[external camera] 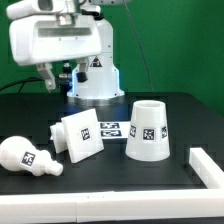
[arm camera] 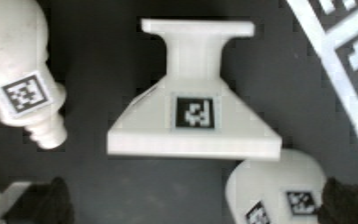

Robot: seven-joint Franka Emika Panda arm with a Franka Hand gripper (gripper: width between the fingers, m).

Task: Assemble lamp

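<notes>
The white lamp base [external camera: 80, 135] lies on the black table, tilted up on one side, with a tag on it. In the wrist view the base [arm camera: 194, 100] is in the middle. The round-headed bulb [external camera: 28, 157] lies on its side toward the exterior view's left and also shows in the wrist view [arm camera: 19, 75]. The tapered shade [external camera: 148, 130] stands wide end down toward the exterior view's right, and part of it shows in the wrist view [arm camera: 291, 195]. My gripper [arm camera: 190, 205] is open and empty, high above the parts [external camera: 62, 78]. It touches nothing.
The marker board [external camera: 112, 130] lies flat between base and shade and shows in the wrist view [arm camera: 345, 45]. The white robot pedestal [external camera: 97, 80] stands at the back. A white bracket [external camera: 210, 170] sits at the table's edge on the exterior view's right.
</notes>
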